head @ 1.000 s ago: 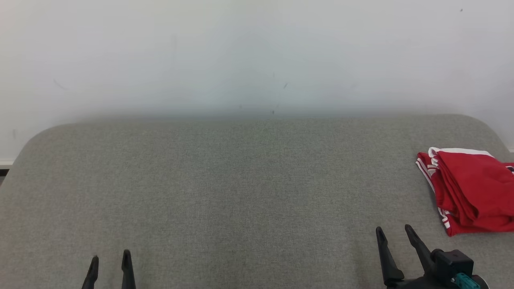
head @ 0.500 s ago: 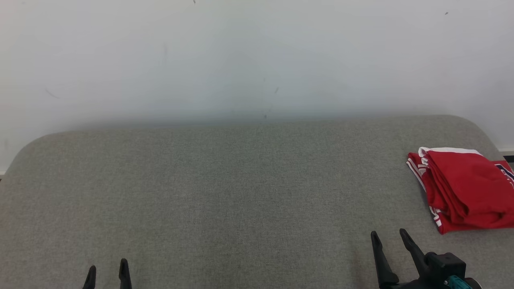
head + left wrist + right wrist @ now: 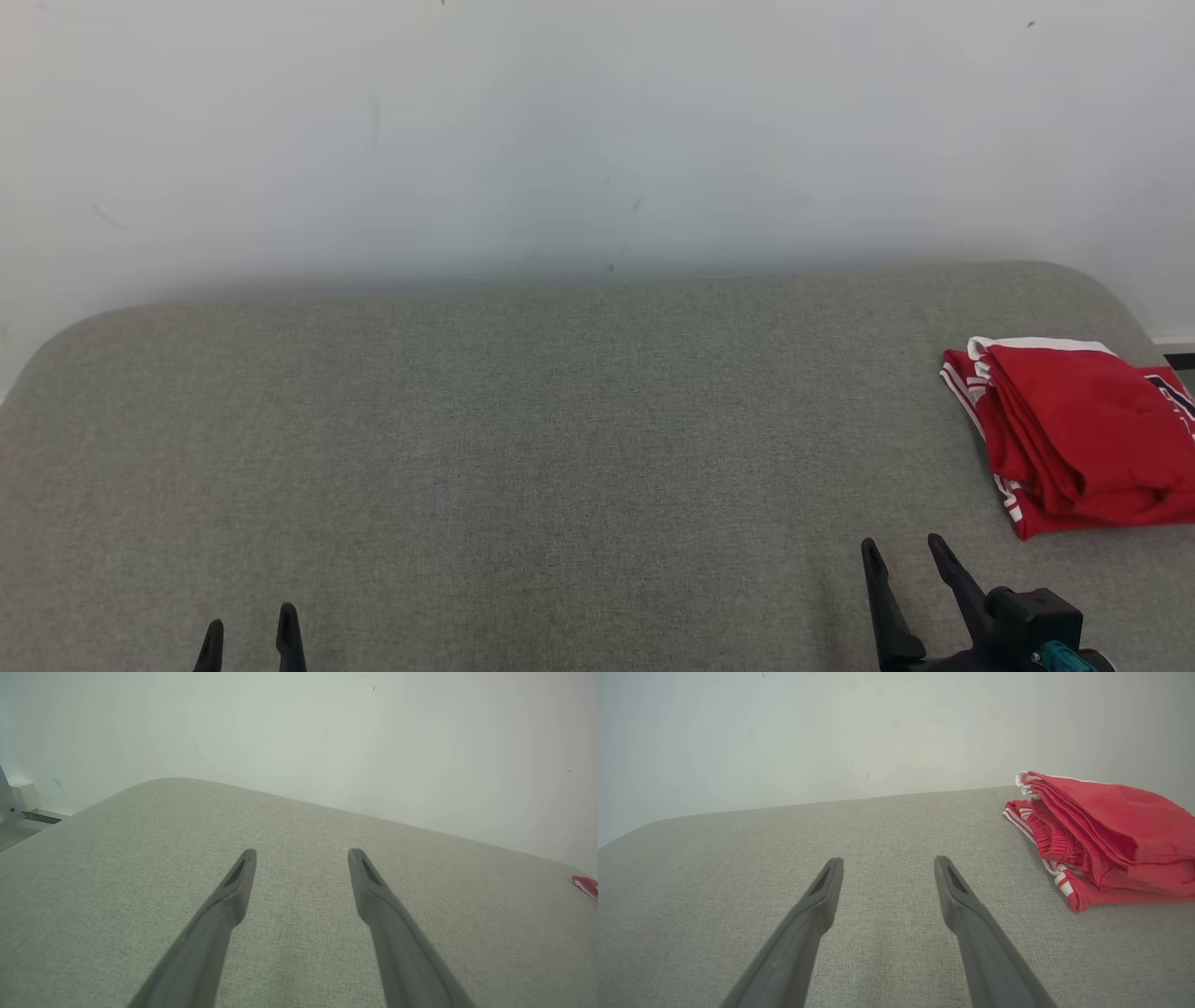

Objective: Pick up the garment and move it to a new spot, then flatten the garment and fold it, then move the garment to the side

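Note:
The garment (image 3: 1074, 434) is red with white stripes and a white band. It lies folded in a neat stack at the far right of the grey fabric surface (image 3: 523, 448). In the right wrist view the garment (image 3: 1106, 835) sits up and to the right of my fingers, apart from them. My right gripper (image 3: 906, 553) is open at the lower right, a short way left of and nearer than the stack. My left gripper (image 3: 249, 630) is open at the lower left, with nothing between its fingers. A red corner of the garment (image 3: 586, 885) peeks in at the left wrist view's right edge.
A plain pale wall (image 3: 597, 131) rises behind the rounded back edge of the grey surface. In the left wrist view a white fixture (image 3: 18, 805) stands past the surface's left end.
The head view has shifted a little, so the whole scene slid left and the grippers sit lower in it. The garment lies as before and both grippers stay open.

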Controlling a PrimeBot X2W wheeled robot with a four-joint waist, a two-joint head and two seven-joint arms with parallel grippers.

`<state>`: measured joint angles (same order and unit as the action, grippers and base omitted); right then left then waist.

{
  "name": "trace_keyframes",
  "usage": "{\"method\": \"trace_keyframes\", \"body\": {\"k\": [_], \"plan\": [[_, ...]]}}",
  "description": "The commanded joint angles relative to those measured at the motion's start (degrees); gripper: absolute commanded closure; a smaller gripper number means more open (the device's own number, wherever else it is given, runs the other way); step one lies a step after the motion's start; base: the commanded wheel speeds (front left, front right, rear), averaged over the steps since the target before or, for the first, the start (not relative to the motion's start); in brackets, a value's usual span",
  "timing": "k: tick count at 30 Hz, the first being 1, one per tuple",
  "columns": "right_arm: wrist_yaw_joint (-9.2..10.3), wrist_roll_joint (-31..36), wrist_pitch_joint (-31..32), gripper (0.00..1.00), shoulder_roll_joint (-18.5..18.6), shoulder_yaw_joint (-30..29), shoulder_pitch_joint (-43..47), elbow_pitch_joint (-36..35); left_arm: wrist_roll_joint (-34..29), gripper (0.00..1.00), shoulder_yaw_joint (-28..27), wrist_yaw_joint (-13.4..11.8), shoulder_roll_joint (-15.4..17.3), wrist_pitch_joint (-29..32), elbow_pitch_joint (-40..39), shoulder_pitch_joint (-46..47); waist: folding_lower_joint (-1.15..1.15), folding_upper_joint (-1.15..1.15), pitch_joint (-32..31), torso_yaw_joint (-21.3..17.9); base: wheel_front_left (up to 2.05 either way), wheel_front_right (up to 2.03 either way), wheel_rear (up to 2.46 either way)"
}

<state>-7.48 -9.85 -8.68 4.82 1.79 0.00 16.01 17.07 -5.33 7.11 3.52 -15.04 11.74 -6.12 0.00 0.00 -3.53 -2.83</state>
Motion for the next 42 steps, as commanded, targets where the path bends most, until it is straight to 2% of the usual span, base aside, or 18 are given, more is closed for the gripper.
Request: {"method": "trace_keyframes", "body": {"k": [1, 10, 11, 16, 34, 42], "plan": [[-0.03, -0.2, -0.4, 0.00, -0.2, -0.2, -0.3, 0.1, 0.0, 0.00, 0.1, 0.2, -0.3, -0.2, -0.1, -0.4, 0.00, 0.00, 0.1, 0.1, 0.00, 0.00, 0.00], [-0.03, -0.2, -0.5, 0.00, -0.5, 0.1, -0.3, 0.2, -0.1, 0.00, 0.3, 0.3, -0.2, -0.2, 0.3, 0.3, 0.00, 0.00, 0.7, 0.4, 0.00, 0.00, 0.00], [-0.03, -0.2, -0.5, 1.00, -0.6, 0.2, -0.2, 0.2, 0.0, 1.00, 0.3, 0.3, -0.2, -0.2, 0.3, 0.4, 0.00, 0.00, 0.7, 0.5, 0.00, 0.00, 0.00], [0.00, -0.2, 0.2, 1.00, -0.5, 0.3, 1.2, 2.5, 0.2, 1.00, 0.3, 0.2, -0.3, 0.3, 2.8, 0.0, 0.00, 0.00, 0.8, 0.5, 0.00, 0.00, 0.00], [0.00, -19.4, 3.8, 1.00, -0.8, -1.7, -1.0, 1.6, 17.7, 1.00, -0.3, 0.3, -0.4, 5.2, 2.6, 3.0, 0.00, 0.00, 1.2, 0.8, 0.00, 0.00, 0.00], [-0.01, -25.9, 5.0, 1.00, -1.0, -2.4, -1.6, 1.3, 23.6, 1.00, -0.4, 0.3, -0.4, 6.9, 2.4, 4.0, 0.00, 0.00, 1.4, 0.9, 0.00, 0.00, 0.00]]}}
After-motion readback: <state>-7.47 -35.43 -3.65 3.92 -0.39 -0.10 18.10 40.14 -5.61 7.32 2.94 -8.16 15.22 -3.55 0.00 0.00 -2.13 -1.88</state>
